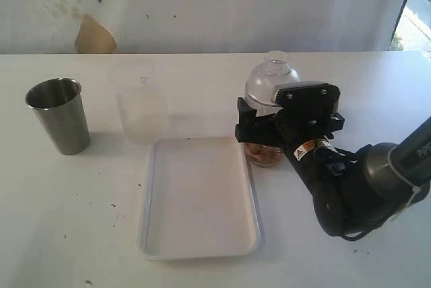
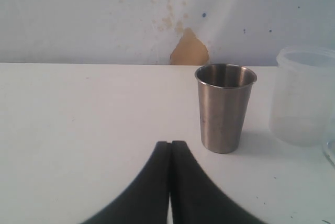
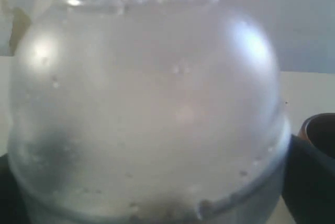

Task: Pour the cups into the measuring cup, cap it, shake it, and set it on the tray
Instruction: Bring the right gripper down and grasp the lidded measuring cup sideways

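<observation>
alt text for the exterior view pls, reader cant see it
A black right gripper has its fingers either side of a dome-lidded measuring cup beside a white tray. A steel tumbler and cloudy container stand further left.

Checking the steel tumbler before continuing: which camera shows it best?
Left wrist view: the steel tumbler stands whole, close and unobstructed. The exterior view shows it smaller, far left. The right wrist view misses it.
</observation>
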### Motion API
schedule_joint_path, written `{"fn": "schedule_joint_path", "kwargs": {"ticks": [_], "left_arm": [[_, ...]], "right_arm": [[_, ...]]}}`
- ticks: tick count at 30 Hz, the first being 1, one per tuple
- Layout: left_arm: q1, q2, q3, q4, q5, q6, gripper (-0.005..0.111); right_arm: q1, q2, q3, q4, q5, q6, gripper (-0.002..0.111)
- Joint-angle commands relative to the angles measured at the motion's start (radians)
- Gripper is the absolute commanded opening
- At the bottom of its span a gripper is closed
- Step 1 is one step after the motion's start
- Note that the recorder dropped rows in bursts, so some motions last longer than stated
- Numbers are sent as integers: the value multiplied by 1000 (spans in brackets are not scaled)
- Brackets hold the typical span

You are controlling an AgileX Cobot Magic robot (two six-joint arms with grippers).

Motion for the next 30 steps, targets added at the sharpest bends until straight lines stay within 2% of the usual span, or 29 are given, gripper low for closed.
{"fn": "schedule_joint_path", "kwargs": {"ticks": [1,12,18,21,24,25,28,30], "left_arm": [[-1,-5,7,-6,-1,-1,0],[-1,-5,7,-6,-1,-1,0],[-1,-5,7,-6,-1,-1,0],[-1,-5,7,-6,-1,-1,0],[-1,-5,7,-6,-1,-1,0],[-1,-5,7,-6,-1,-1,0],[-1,-5,7,-6,-1,-1,0],[-1,-5,7,-6,-1,-1,0]], "right_arm": [[4,0,-2,9,42,12,105],[4,0,-23,-2,103,-42,105],[4,0,-82,-2,237,-100,105],[4,0,-90,-2,250,-128,100],[4,0,-89,-2,246,-150,86],[4,0,-89,-2,246,-150,79],[4,0,-89,-2,246,-150,47],[4,0,-89,1,248,-150,31]]}}
